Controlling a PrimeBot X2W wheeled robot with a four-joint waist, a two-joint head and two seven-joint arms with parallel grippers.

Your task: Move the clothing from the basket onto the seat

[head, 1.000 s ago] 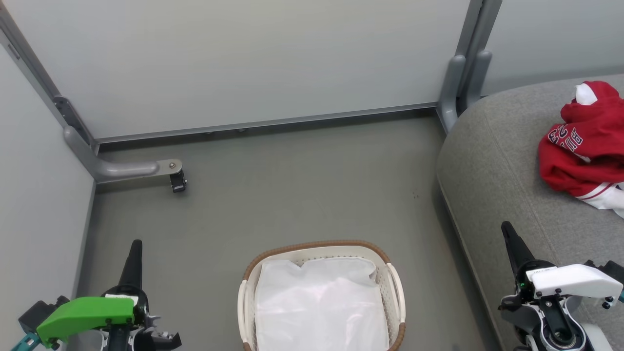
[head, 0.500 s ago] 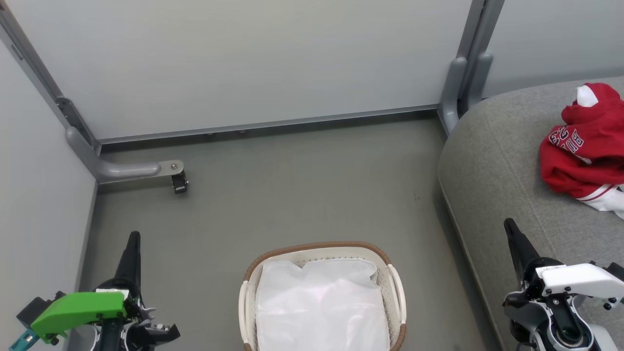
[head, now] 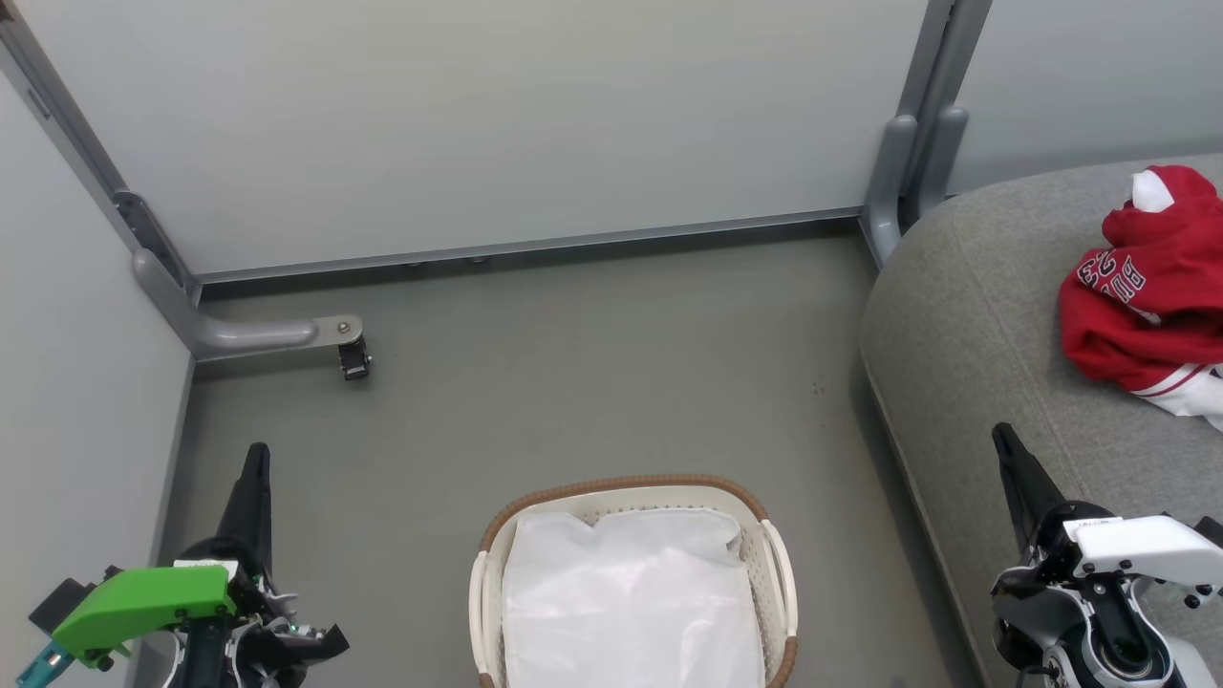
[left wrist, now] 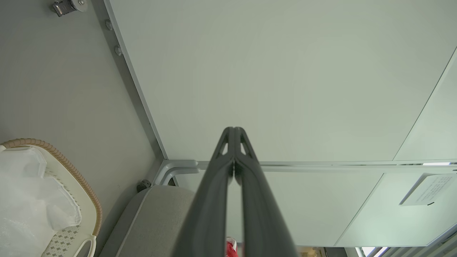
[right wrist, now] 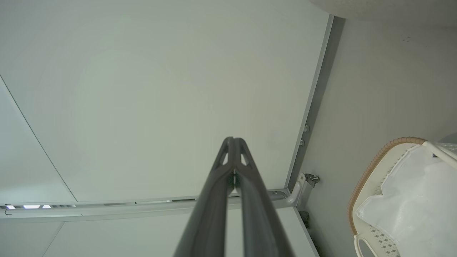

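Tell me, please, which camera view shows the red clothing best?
The head view: the clothing lies on the seat, lettering visible, cropped at the right edge. The left wrist view catches a red scrap at its bottom edge; the right wrist view faces the wall and basket.

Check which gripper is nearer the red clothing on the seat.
Right. The right gripper is at the seat edge, near the clothing; left gripper is across the floor, beyond the basket.

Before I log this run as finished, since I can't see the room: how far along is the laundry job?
Done: the red clothing lies on the grey seat, and the basket holds just its white liner. In hand: nothing; the left fingers and right fingers are shut and empty. Left: apparently nothing to move.
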